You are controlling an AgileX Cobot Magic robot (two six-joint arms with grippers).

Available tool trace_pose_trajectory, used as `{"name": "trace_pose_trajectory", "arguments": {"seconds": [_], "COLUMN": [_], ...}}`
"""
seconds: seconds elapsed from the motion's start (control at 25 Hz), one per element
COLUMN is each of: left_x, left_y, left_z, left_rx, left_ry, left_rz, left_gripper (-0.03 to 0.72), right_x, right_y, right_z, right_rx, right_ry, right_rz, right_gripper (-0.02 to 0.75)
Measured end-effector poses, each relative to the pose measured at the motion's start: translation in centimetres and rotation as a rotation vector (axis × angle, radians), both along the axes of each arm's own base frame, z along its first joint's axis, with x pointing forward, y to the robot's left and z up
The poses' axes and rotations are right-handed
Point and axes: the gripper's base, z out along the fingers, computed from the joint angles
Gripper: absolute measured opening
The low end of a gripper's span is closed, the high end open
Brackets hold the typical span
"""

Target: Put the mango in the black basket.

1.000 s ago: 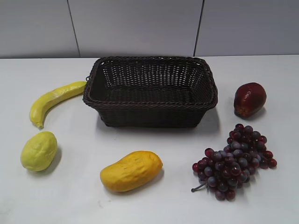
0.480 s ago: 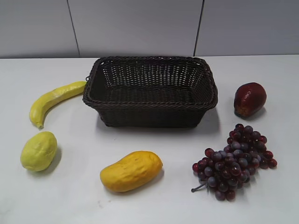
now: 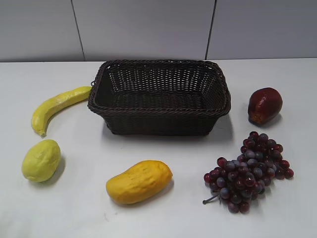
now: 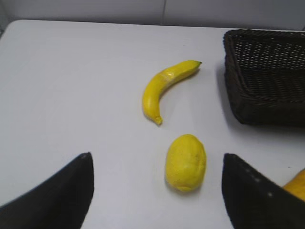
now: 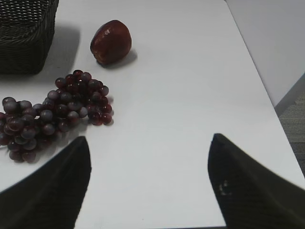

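Note:
The orange-yellow mango lies on the white table in front of the black basket, apart from it. Only its tip shows at the right edge of the left wrist view. The basket is empty and also shows in the left wrist view and the right wrist view. My left gripper is open and empty above the table, near the pale lemon-like fruit. My right gripper is open and empty over bare table right of the grapes. Neither gripper shows in the exterior view.
A banana and a pale yellow-green fruit lie left of the basket. A dark red fruit and a bunch of purple grapes lie to its right. The table's right edge is near the right gripper.

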Motion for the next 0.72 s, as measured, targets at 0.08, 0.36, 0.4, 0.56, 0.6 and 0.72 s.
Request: {"name": "trace_pose_trajectory", "arguments": {"seconds": [0.08, 0.36, 0.4, 0.56, 0.6, 0.72], "left_x": [1.8, 7.1, 7.6, 9.2, 9.3, 9.9], "left_y": [-0.6, -3.1, -3.7, -6.7, -7.6, -10.3], "left_z": [0.0, -0.4, -0.4, -1.2, -1.4, -2.5], "left_rx": [-0.018, 0.014, 0.019, 0.046, 0.054, 0.087], "left_ry": [0.051, 0.196, 0.213, 0.274, 0.285, 0.337], "left_rz": [-0.045, -0.252, -0.286, -0.428, -0.468, -0.572], "left_gripper": [0.626, 0.624, 0.624, 0.622, 0.622, 0.622], "right_x": [0.0, 0.0, 0.0, 0.0, 0.0, 0.0], "right_y": [0.0, 0.0, 0.0, 0.0, 0.0, 0.0], "right_z": [0.0, 0.0, 0.0, 0.0, 0.0, 0.0], "right_rx": [0.0, 0.0, 0.0, 0.0, 0.0, 0.0], "right_ry": [0.0, 0.0, 0.0, 0.0, 0.0, 0.0], "right_rz": [0.0, 0.0, 0.0, 0.0, 0.0, 0.0], "right_gripper": [0.589, 0.589, 0.589, 0.589, 0.589, 0.589]}}
